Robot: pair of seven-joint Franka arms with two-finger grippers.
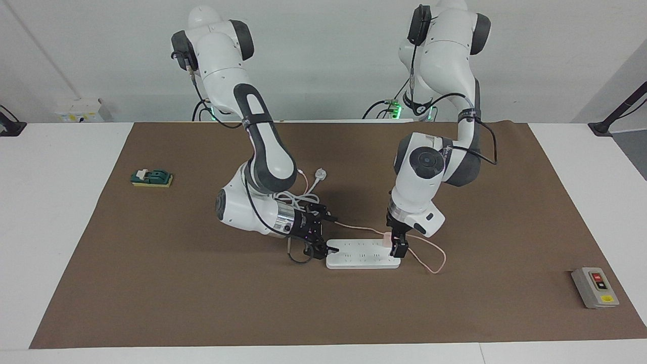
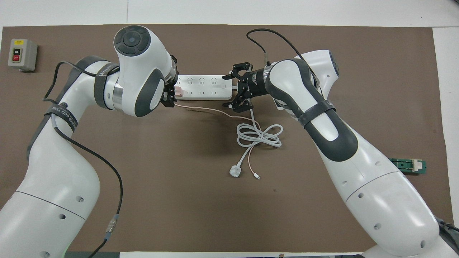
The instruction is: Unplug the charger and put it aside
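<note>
Charger point(image 1: 386, 238), small pale pink cube, sits plugged into the power strip point(image 1: 361, 255) at the left arm's end, between the spread jaws of the left gripper point(image 1: 398, 243); contact not discernible. Right gripper point(image 1: 323, 241): jaws spread wide around the strip's other end, holding nothing. Strip is long, white, smooth plastic on the brown-matted worktop point(image 1: 202, 303). Thin pink cable point(image 1: 429, 253) loops beside it.

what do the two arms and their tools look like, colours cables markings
Both arms are glossy white with dark grey joint covers and round grey end caps. A thin black cable loops along each, held by black straps with white lettering. A silver ring joins each wrist to a black skeletal two-finger tool: the left tool, the right tool. Green lights glow at both bases.
</note>
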